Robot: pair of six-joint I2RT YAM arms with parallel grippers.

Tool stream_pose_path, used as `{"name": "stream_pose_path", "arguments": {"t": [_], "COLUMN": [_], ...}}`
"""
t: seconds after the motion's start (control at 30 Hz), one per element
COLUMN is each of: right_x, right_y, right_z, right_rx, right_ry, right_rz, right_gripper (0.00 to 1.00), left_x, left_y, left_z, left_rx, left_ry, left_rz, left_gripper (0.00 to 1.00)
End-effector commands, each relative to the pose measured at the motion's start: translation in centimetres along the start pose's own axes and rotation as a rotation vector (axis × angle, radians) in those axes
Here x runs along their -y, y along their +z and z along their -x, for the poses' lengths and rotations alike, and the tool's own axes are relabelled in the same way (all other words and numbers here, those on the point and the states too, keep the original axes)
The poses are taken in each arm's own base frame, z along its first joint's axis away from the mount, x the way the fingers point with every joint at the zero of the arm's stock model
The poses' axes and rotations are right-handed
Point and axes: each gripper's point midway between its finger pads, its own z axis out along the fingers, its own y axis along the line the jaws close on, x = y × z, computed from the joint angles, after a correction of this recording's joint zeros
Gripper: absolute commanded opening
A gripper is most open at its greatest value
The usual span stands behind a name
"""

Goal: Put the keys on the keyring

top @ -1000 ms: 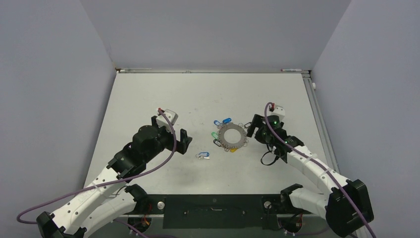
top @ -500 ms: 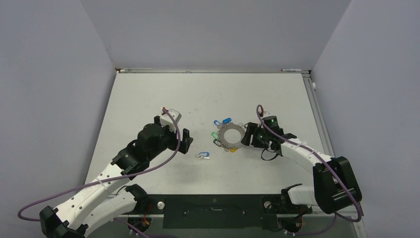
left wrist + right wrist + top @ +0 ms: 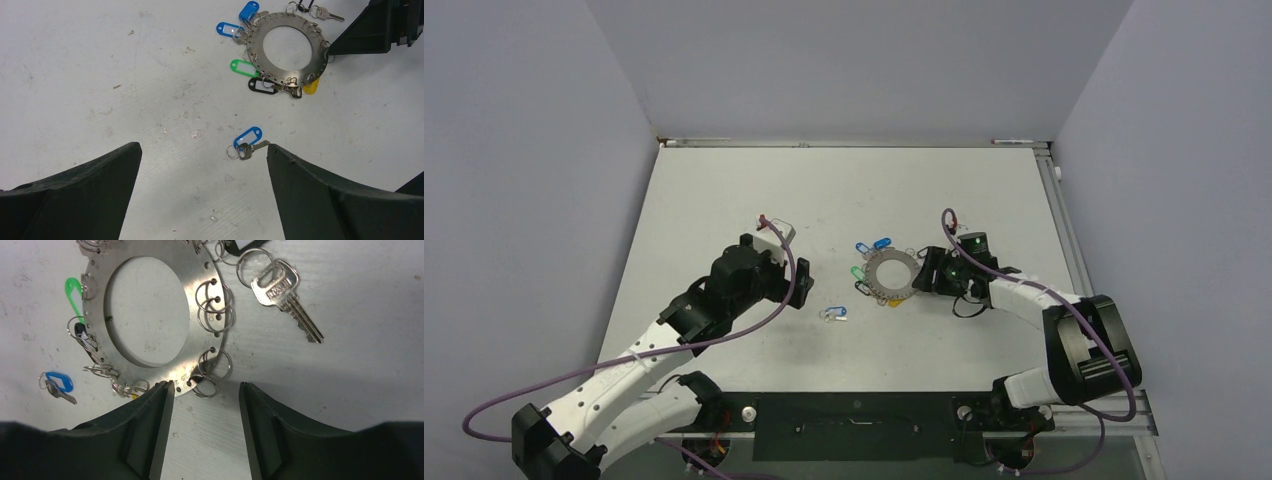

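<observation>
Grey metal keyring (image 3: 874, 273) (image 3: 255, 50) (image 3: 200, 280): a wide flat disc with a round central opening and a perforated rim, lying flat on the white table (image 3: 724, 190).

Attached round its rim, on the left-arm side: two blue tags (image 3: 227, 28), a green tag (image 3: 242, 67), a black tag (image 3: 262, 85) and a yellow tag (image 3: 311, 87), with several bare split rings (image 3: 215, 305) through the holes.

Loose key with blue tag (image 3: 834, 313) (image 3: 248, 137) (image 3: 57, 384): apart from the keyring, on the side nearer the arm bases and toward the left arm, flat on the table.

Silver key (image 3: 280, 287) on a split ring: just beside the keyring's rim on the right-arm side; whether it is hooked on cannot be told.

Left gripper (image 3: 796, 283) (image 3: 202, 150): well apart from the keyring, jaws spread wide, holding nothing, with the loose key just off one fingertip.

Right gripper (image 3: 924, 272) (image 3: 206, 386): at the keyring's rim, jaws partly apart, a stretch of the rim and its split rings lying in the gap; one fingertip overlaps the rim's edge, no clamp seen.
</observation>
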Motion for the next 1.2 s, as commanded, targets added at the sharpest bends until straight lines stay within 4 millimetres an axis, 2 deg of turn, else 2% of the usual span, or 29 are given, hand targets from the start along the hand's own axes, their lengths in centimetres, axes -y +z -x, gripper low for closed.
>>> {"name": "stream_pose_path", "arguments": {"t": [0.0,0.23,0.47,0.73,0.93,1.17], "right_x": [-0.9,-1.3,-2.6,-3.6,-3.2,-2.1], "right_y": [0.8,1.4,0.5,-0.5,-0.4,0.4], "right_z": [0.8,-0.2,-1.4,-2.0,-2.4,-1.9], "right_rx": [0.033,-0.005,-0.025,-0.028,-0.018,0.019], "right_ry": [-0.023,-0.010,0.013,0.005,0.008,0.042], "right_rz": [0.076,0.118,0.192,0.188,0.163,0.106], "right_gripper": [0.52,0.51,0.50,0.50,0.47,0.43], "left_x": [-0.1,-0.3,-0.2,0.1,0.2,0.1], "left_y": [-0.2,0.0,-0.1,-0.1,-0.1,0.0], "left_z": [1.3,1.3,1.3,1.4,1.3,1.2], "left_rx": [0.030,0.027,0.026,0.026,0.026,0.020], "left_ry": [0.005,0.004,0.002,-0.001,-0.003,-0.003], "left_rz": [0.003,0.009,0.001,-0.012,-0.016,-0.015], "left_gripper": [0.95,0.94,0.94,0.94,0.94,0.94]}}
